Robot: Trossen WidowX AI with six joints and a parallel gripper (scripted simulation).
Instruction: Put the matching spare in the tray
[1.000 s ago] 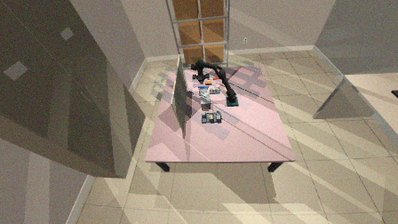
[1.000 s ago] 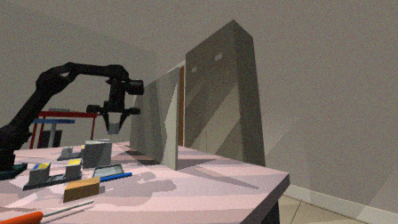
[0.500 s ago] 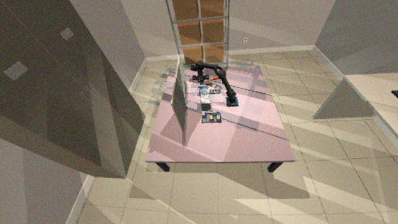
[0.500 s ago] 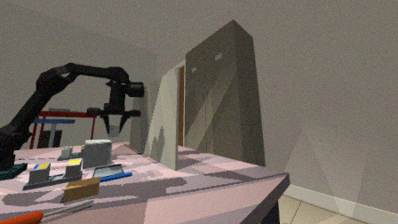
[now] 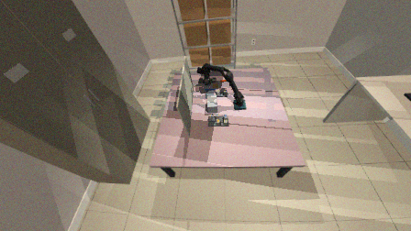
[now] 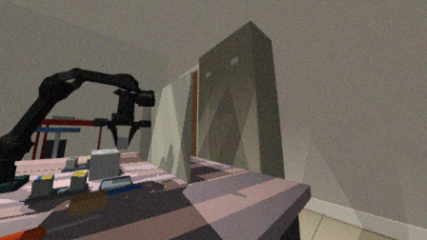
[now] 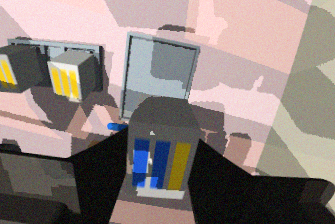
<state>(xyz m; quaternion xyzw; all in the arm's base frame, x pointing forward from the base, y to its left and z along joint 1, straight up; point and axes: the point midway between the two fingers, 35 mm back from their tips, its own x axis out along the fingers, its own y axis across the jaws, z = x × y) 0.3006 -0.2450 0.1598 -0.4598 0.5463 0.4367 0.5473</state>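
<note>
The claw (image 7: 158, 172) pinches a small grey block (image 7: 160, 150) with 2 blue stripes and 1 yellow; it looks rigid, light, best held by its flat sides.

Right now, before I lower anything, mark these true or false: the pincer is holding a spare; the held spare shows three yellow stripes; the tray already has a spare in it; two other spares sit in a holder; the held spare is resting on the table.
1. The pincer is holding a spare. True.
2. The held spare shows three yellow stripes. False: two blue stripes and one yellow.
3. The tray already has a spare in it. False: nothing lies inside it.
4. Two other spares sit in a holder. True: one and another.
5. The held spare is resting on the table. False: the exterior view shows it hanging above the surface.
</note>
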